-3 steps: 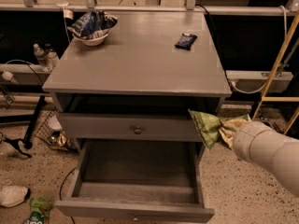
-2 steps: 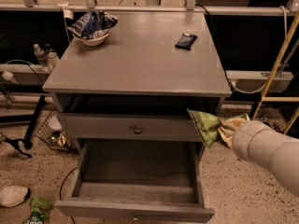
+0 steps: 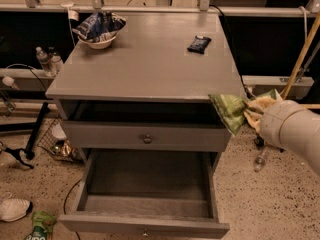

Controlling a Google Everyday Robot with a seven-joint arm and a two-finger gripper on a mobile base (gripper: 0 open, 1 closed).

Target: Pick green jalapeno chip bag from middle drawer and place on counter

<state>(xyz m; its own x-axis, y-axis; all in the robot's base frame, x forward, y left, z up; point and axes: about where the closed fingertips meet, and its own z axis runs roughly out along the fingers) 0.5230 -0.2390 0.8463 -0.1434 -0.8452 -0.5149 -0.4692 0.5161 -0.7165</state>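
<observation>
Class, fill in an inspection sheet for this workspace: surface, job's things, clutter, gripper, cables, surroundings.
Surface: counter, grey; carries a bowl of blue bags and a dark-blue packet.
Job's things: green jalapeno chip bag in the air, off the counter's right front corner; middle drawer pulled out, its bare bottom showing.
Clutter: white shoe and green packet on the floor.
Gripper: gripper right of the cabinet, jaws shut on the bag.
Cables: black cable left of the drawer.
Surroundings: speckled floor; water bottles at left; yellow pole at right.
</observation>
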